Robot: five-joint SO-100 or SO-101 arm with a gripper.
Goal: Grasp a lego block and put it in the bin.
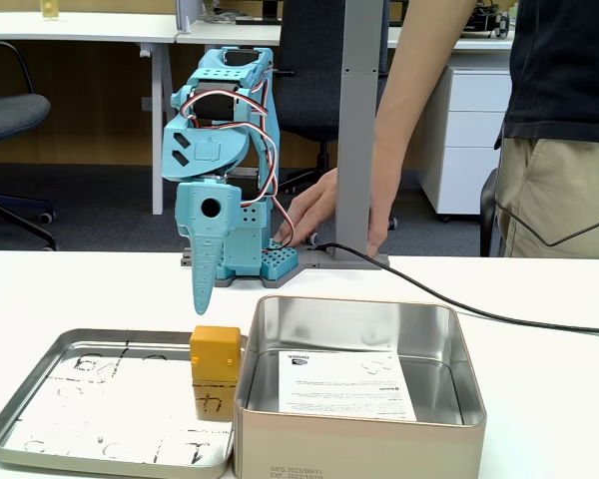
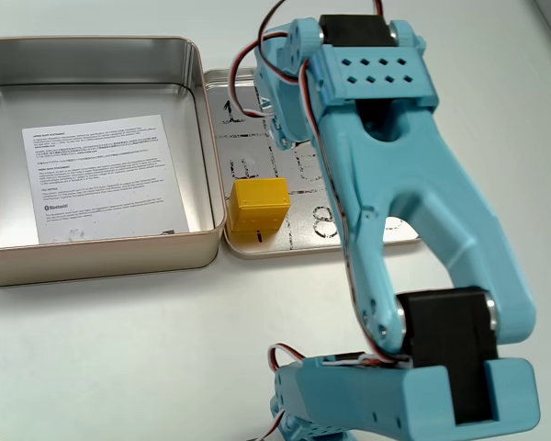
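In a fixed view my end effector [image 1: 201, 299] hangs left of centre, above the lego block [image 1: 216, 371]. The block stands on the shallow tray [image 1: 40, 394] at lower left, against the outer wall of the bin [image 1: 459, 374] at lower right. A paper sheet [image 1: 344, 384] lies on the bin's floor. Behind my base, a person's hand [image 1: 314, 205] reaches down toward the table [image 1: 539, 379].

In another fixed view the bin [image 2: 101, 262] fills the upper left, with the block [image 2: 257, 207] just right of it on the tray [image 2: 303, 243].
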